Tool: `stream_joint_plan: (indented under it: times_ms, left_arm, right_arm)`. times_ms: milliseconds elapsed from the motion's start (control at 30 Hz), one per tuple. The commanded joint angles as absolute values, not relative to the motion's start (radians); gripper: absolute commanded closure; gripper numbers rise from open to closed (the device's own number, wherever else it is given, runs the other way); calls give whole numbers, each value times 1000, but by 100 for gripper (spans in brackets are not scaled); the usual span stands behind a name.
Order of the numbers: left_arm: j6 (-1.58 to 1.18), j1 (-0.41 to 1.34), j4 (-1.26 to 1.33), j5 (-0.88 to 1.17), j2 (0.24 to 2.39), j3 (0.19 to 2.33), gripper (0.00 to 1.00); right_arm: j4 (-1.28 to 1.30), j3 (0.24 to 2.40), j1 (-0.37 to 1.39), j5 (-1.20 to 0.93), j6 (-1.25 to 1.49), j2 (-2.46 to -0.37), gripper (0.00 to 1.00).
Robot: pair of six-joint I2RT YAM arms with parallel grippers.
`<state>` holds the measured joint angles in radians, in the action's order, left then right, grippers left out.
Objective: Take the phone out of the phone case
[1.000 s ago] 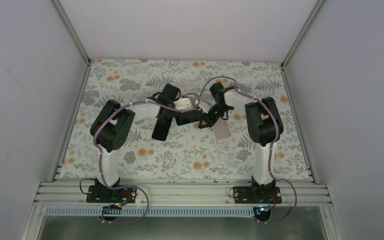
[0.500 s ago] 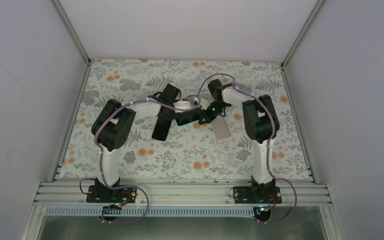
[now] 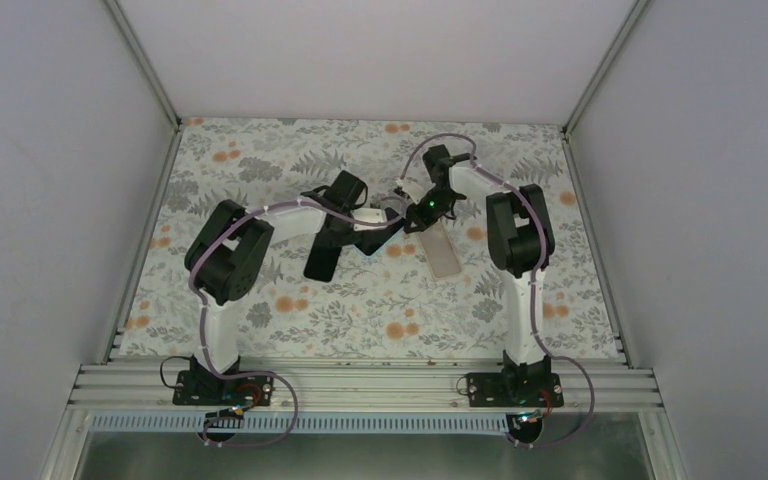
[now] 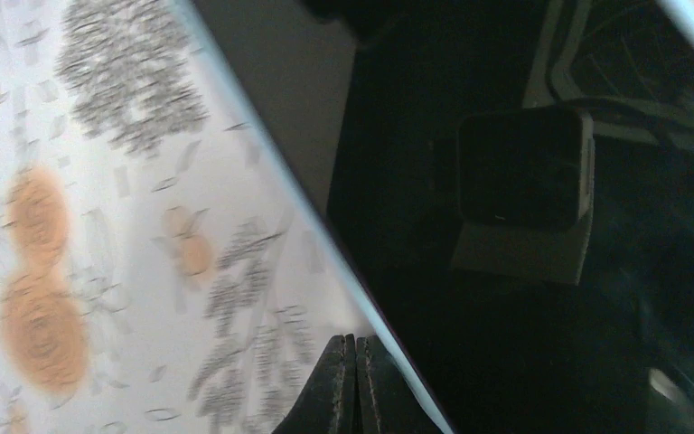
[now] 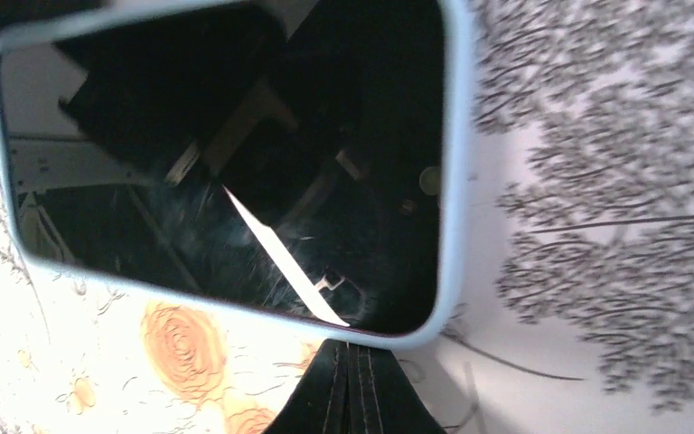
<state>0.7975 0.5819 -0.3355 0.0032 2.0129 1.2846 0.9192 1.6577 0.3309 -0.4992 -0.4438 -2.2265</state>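
Note:
The phone lies flat on the floral mat, screen up, inside its pale blue phone case. Its dark screen mirrors the arms. In the right wrist view, my right gripper is shut, its tips against the case's rim near a rounded corner. In the left wrist view, my left gripper is also shut, its tips touching the case's long edge. From above, the grippers are at opposite ends of the phone. Neither holds anything.
The floral mat covers the table. White walls close it in on three sides, and an aluminium rail runs along the near edge. Both arms reach in towards the middle, with their cables looping above them.
My right wrist has swung towards the back of the table and its gripper now points down at the phone's far end. The left gripper has drawn back a little. The phone has clearly turned, its right end swinging towards the back.

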Motion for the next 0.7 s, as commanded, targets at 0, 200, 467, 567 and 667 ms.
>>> stream_joint_plan:
  times_ms: [0,200,467,567,667]
  left_arm:
    - [800,645,-566,105,1994,1266,98]
    - [778,687,-621,178,1980,1293,98]
    - [766,723,-658,236,2030,1363,98]
    - [754,744,-641,228,2048,1386,98]
    - [748,753,-638,238,2077,1418,98]
  right_arm:
    - [965,1734,315,-483,-461,-2279,96]
    - [1057,1825,334,-511,-506,-2347,96]
    - [1114,1875,365,-570,-565,-2372,96]
    - [1144,1918,383,-591,-582,-2391,96]
    - [1181,1964,411,-591,-592,-2414,96]
